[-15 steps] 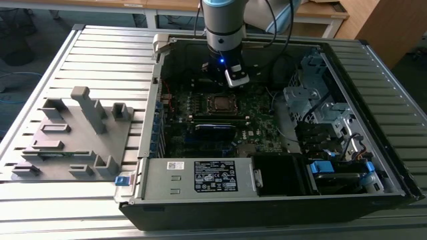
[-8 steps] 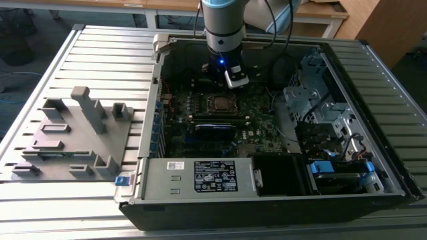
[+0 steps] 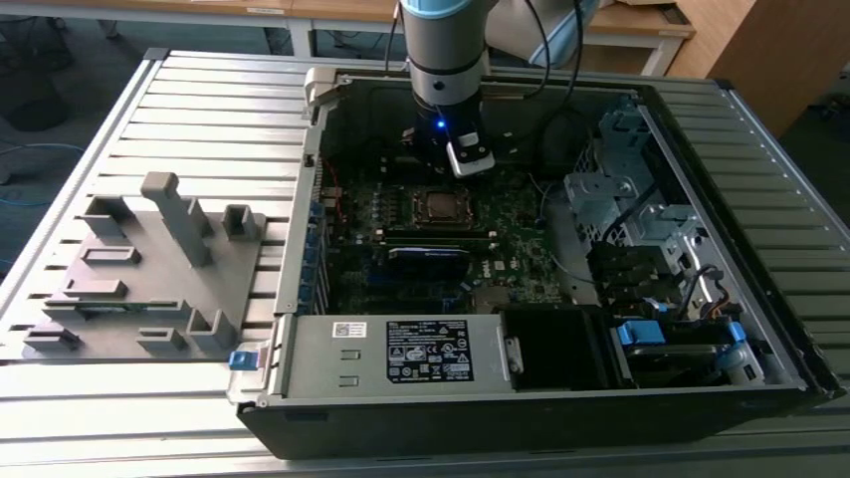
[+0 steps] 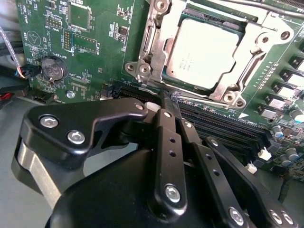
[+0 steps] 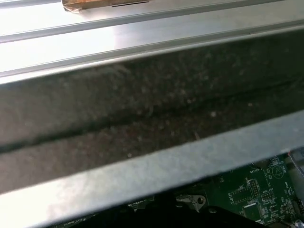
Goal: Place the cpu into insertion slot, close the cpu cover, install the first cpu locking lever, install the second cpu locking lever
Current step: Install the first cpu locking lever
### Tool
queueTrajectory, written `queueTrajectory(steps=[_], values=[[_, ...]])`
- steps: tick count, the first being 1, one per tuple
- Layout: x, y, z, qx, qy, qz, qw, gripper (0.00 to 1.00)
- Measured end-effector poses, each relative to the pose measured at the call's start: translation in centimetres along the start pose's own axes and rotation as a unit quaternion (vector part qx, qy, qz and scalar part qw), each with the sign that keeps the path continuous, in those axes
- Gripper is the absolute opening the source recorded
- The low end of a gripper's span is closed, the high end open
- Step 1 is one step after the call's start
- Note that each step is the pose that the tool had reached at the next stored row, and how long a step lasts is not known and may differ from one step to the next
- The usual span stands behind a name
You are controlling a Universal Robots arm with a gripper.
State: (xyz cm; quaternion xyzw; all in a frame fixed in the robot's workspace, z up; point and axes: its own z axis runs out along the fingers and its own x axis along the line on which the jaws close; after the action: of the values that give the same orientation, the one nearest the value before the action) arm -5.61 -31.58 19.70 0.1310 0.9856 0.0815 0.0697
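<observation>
Hanging just beside cpu (image 4: 204,52) (gripper (image 4: 164,96) closed)

My exterior view looks down on the whole computer case (image 3: 531,423). The second wrist view looks closely past the gripper (image 4: 165,99) onto the motherboard (image 4: 95,61); the first wrist view faces the case wall (image 5: 142,118), catching some motherboard too.

Taking the fingers of the gripper (image 3: 469,167) as your reference: a ribbed aluminium table (image 3: 199,110) extends well out on both sides of them, and in the first wrist view its slats (image 5: 142,28) glare under strong light. Beyond the fingers stand wooden desks (image 3: 332,14). Far to the exterior view's right is a wooden cabinet (image 3: 763,50). Far to its left lies grey floor (image 3: 113,45) with a blue cable (image 3: 19,159).
</observation>
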Motion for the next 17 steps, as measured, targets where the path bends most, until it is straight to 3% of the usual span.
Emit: queueTrajectory(steps=[5, 11, 17], values=[[0.00, 0.00, 0.01, 0.0003, -0.0006, 0.003, 1.0000, 0.10], [0.02, 0.06, 0.02, 0.0055, -0.0058, 0.028, 0.9996, 0.10], [0.08, 0.31, 0.06, 0.0087, -0.0080, 0.035, 0.9993, 0.10]])
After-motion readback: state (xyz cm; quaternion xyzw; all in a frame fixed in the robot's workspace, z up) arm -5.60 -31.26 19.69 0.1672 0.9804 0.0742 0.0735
